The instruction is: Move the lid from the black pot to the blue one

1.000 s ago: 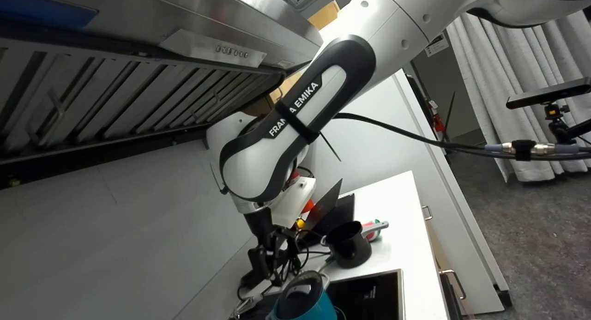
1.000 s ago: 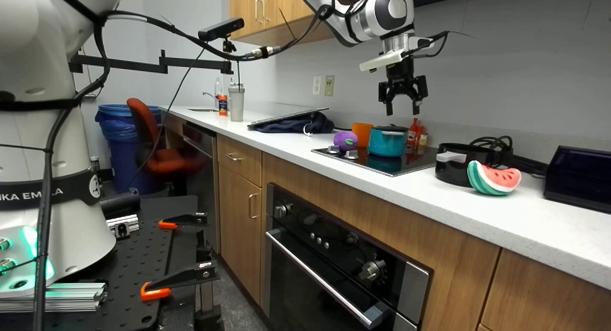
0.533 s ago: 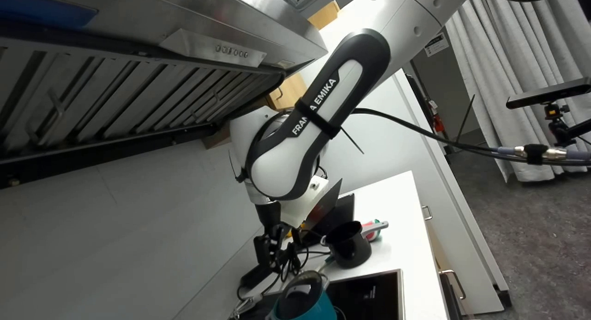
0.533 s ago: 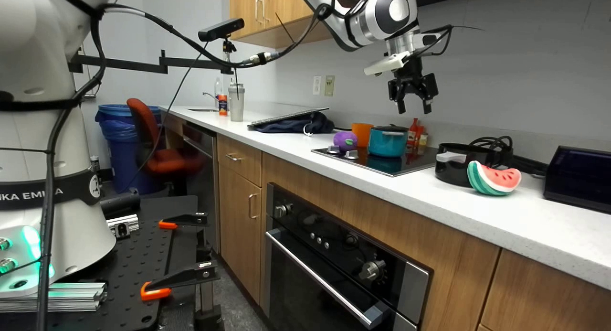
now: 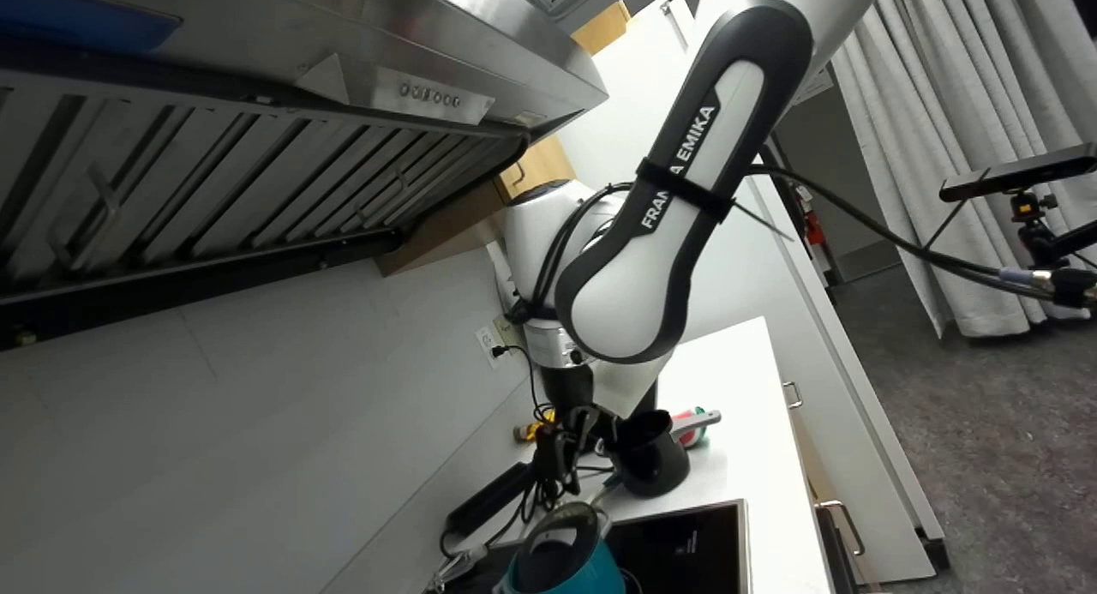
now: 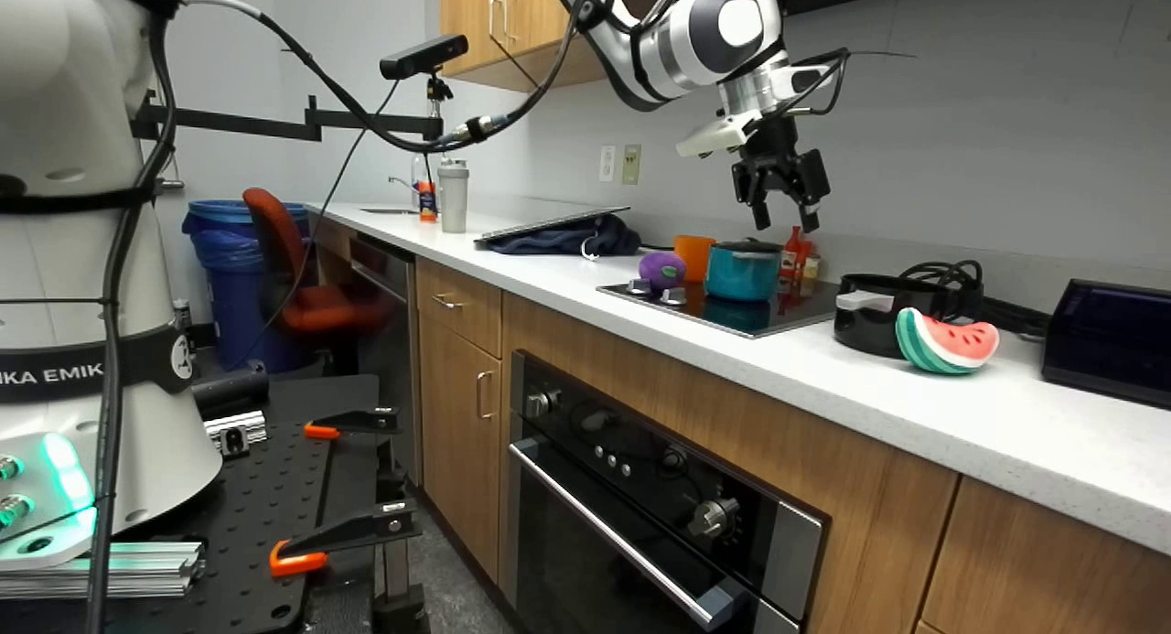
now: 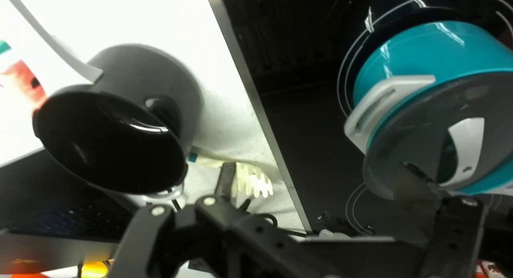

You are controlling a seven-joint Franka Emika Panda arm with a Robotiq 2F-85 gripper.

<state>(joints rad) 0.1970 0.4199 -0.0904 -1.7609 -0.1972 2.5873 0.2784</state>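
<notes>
The teal-blue pot [image 7: 433, 49] stands on the cooktop and also shows in both exterior views [image 6: 743, 273] [image 5: 591, 577]. The lid [image 7: 413, 137], dark and see-through with a white handle [image 7: 471, 145], lies on top of the blue pot. The black pot [image 7: 148, 73] stands on the counter with its top uncovered and its inside visible; it also shows in both exterior views [image 6: 864, 327] [image 5: 653, 470]. My gripper [image 6: 786, 220] is open and empty, tilted, in the air above the blue pot. In the wrist view the gripper [image 7: 318, 168] has its fingers wide apart.
A watermelon toy [image 6: 947, 341] leans by the black pot. A purple toy [image 6: 661, 270], an orange cup [image 6: 692, 254] and a red bottle [image 6: 790, 250] stand round the blue pot. A pale utensil [image 7: 252, 179] lies beside the cooktop. The range hood [image 5: 257, 148] hangs above.
My arm has swung right in an exterior view, and the gripper has tilted and shifted slightly. The gripper stays open. The pots and lid have not moved.
</notes>
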